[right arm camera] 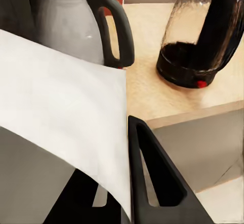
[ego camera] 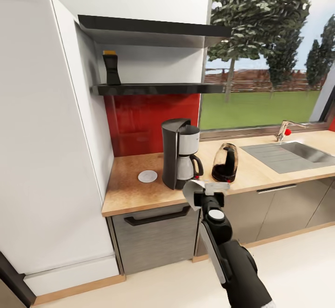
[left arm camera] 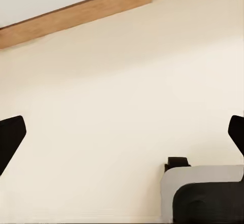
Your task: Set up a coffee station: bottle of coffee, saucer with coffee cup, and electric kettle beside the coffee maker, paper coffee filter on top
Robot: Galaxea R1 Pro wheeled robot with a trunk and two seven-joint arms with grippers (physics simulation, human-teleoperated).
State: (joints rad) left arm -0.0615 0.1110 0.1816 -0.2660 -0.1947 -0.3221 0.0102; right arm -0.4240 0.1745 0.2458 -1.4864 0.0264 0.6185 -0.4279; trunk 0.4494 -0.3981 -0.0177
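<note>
White paper sits pinched in the right gripper [ego camera: 206, 190]: its jaws grip the paper coffee filter [right arm camera: 66, 112], which in the right wrist view fans out as a broad sheet beside one black finger [right arm camera: 152, 173]. Held by its edge this way, the cone stays free to be lowered onto a top surface, which I judge to be the reason for the grasp. In the head view the filter [ego camera: 194, 188] hangs low centre of the frame, just in front of the table [ego camera: 130, 191] edge, below and slightly right of the coffee maker [ego camera: 179, 152]. Right of that machine stands the electric kettle [ego camera: 225, 163], close by. Left of it, the saucer [ego camera: 147, 176] lies flat. Upper left, the bottle of coffee [ego camera: 111, 68] stands on the kitchen shelf [ego camera: 158, 88]. The left gripper [left arm camera: 122, 137] points at pale floor [left arm camera: 122, 71], its jaws wide and empty.
</note>
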